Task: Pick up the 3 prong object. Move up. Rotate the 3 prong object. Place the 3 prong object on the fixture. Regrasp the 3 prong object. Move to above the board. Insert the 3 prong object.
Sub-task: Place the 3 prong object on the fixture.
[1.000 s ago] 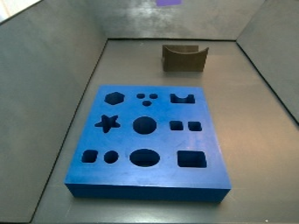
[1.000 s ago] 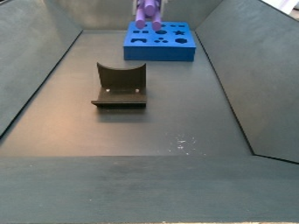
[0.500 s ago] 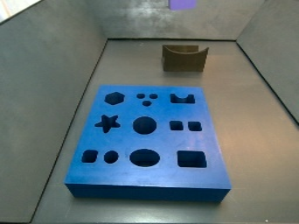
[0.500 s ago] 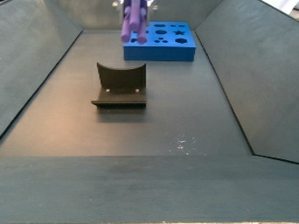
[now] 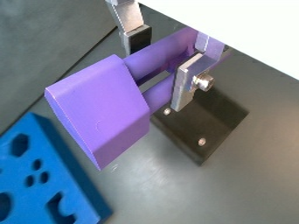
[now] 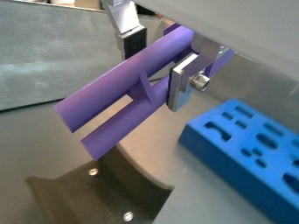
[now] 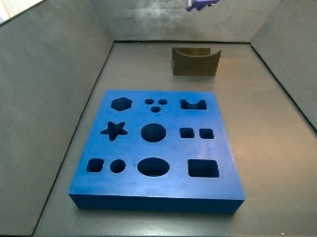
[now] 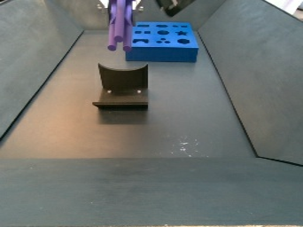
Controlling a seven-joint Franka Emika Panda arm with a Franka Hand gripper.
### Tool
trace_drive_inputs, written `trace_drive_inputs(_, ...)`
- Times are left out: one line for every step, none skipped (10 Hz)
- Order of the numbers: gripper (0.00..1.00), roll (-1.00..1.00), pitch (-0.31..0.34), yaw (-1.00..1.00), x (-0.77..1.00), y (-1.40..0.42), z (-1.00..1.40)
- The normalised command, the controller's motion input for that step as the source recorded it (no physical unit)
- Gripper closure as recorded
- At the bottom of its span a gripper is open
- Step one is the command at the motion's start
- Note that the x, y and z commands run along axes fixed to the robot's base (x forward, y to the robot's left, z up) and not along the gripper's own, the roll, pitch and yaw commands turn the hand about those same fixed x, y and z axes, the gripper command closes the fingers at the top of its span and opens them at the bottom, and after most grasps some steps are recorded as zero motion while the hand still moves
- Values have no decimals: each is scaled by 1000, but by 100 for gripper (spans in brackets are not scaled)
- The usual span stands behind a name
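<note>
The tool (image 5: 163, 54) is closed on the 3 prong object (image 5: 111, 109), silver fingers (image 5: 190, 80) clamping the purple prongs in both wrist views; the blocky head projects clear of the fingers; in a side view the 3 prong object (image 8: 117, 24) hangs tilted in the air above the fixture (image 8: 122, 86), apart from it; the board (image 7: 158, 145) lies flat on the floor, well apart from the fixture (image 7: 196, 59).

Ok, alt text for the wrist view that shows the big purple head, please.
The tool is shut on the 3 prong object, a light purple peg whose blocky head fills the middle of the frame. The dark fixture lies on the grey floor beneath it, and a corner of the blue board shows at the edge.
</note>
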Motion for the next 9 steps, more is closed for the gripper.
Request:
trace_drive_inputs(100, -846, 99, -147, 56, 46, -5)
trace_drive_inputs(100, -600, 55, -141, 56, 39, -8)
trace_drive_inputs(100, -474, 46, -135, 64, 41, -15)
trace_drive_inputs(100, -272, 35, -114, 71, 31, -5)
trace_drive_inputs(100, -1000, 172, -59, 131, 133, -1000)
trace_drive_inputs(100, -1000, 160, -65, 133, 136, -1000)
trace_drive_inputs(100, -954, 180, -98, 143, 140, -1000)
trace_drive_inputs(100, -749, 170, -126, 155, 135, -1000)
trace_drive_inputs(100, -579, 140, -148, 159, 140, -1000)
